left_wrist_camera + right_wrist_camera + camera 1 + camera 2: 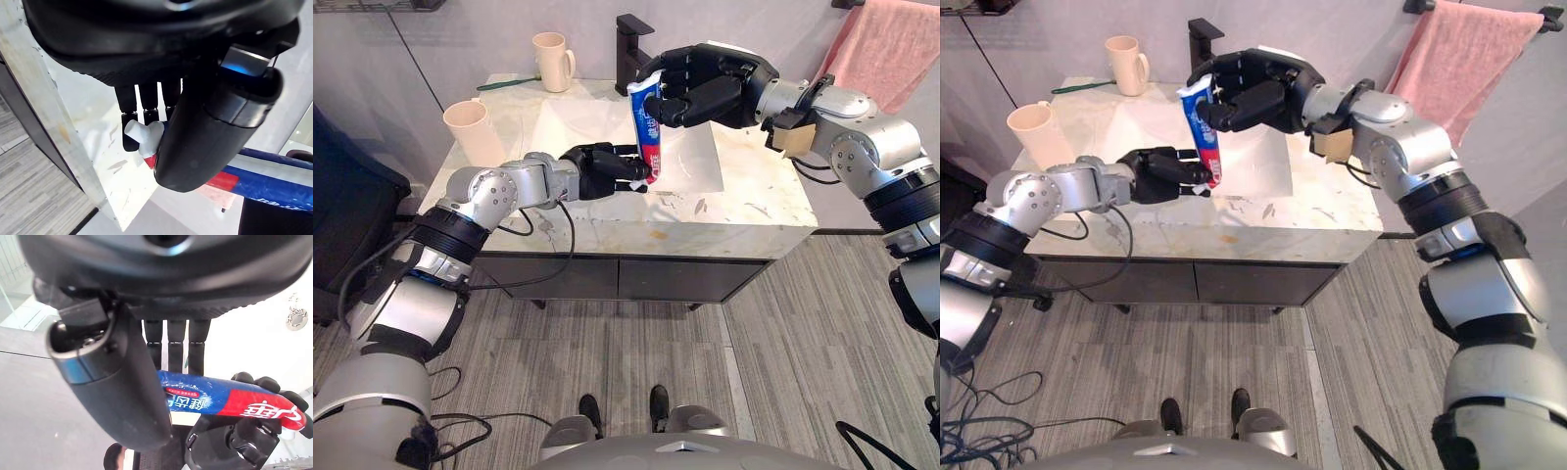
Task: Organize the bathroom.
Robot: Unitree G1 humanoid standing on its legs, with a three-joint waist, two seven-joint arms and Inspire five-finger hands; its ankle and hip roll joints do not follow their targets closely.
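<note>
A blue and red toothpaste tube (649, 137) stands upright over the white sink basin (695, 162). My right hand (705, 86) is curled round its upper end, thumb (122, 391) pressed across the tube (220, 401). My left hand (599, 171) reaches in from the left and pinches the lower end, its thumb (205, 132) and fingers closed by the white cap (144, 137). Both hands hold the tube at once, above the basin's front edge.
The marble counter (759, 201) carries a peach cup (475, 130) at its left edge and a cream mug (551, 61) at the back, with a green toothbrush (509, 84) beside it. A black faucet (631, 49) stands behind the basin. A pink towel (891, 49) hangs at the right.
</note>
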